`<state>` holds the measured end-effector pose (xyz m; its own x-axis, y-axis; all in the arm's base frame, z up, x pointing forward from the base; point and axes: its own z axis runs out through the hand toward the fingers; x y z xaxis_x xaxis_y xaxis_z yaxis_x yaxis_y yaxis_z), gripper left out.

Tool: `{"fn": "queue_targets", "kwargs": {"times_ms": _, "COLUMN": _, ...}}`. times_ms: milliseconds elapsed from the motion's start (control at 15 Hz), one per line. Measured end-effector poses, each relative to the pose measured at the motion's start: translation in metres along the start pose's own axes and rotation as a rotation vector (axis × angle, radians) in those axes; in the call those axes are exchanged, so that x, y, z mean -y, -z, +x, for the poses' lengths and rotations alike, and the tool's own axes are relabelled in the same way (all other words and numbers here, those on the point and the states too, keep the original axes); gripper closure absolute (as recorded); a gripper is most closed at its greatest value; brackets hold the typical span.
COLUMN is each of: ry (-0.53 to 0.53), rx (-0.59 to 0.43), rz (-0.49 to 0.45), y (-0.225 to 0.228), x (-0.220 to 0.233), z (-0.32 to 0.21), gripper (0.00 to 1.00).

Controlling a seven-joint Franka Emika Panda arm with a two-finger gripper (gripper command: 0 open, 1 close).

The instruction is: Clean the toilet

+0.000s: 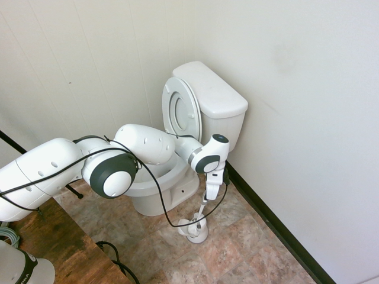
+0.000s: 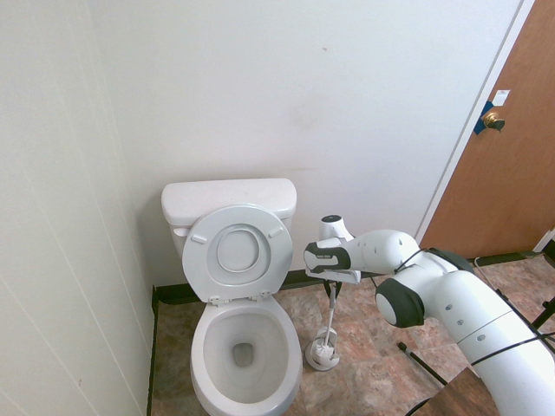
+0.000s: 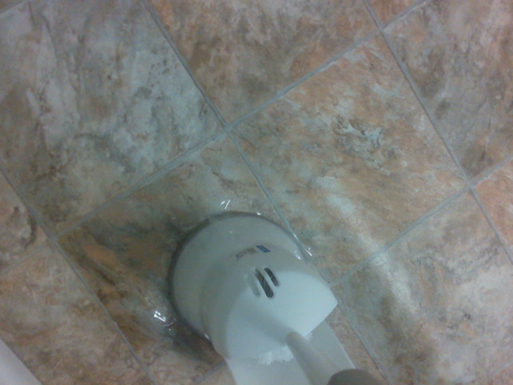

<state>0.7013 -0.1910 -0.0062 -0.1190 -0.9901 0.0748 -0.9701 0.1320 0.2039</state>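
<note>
White ceramic, smooth and glossy, forms the toilet, which stands in the corner with its boxy tank by the wall. Small dark lettering beside a blue patch marks a label on the brush holder, but it is too blurred to read. Next to that print, dark slots are cut in the white plastic. Tiny print also shows on the dark pad near the wrist of the arm, too small to make out, and a white card above the knob of the brown door is likewise illegible. The toilet's ring seat and lid are raised together, leaning back toward the tank, so the oval bowl lies open, pale inside and greyer around the drain at its bottom. A flush lever sits at one end of the tank's front. Pointing down beside the toilet, the gripper has its dark fingers clamped on the upper end of the slim white brush handle. The handle slants slightly and runs down to the holder, which rests on the mottled brown and grey tile floor, near the bowl.
</note>
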Motion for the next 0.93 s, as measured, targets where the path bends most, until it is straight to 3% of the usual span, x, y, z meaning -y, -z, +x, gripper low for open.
{"fn": "queue_targets", "kwargs": {"times_ms": 467, "ry": 0.203, "rx": 0.003, "rz": 0.052, "y": -0.003, "x": -0.026, "z": 0.012, "gripper": 1.00}}
{"fn": "queue_targets", "kwargs": {"times_ms": 933, "ry": 0.419, "rx": -0.029, "rz": 0.028, "y": 0.012, "x": -0.075, "z": 0.011, "gripper": 1.00}}
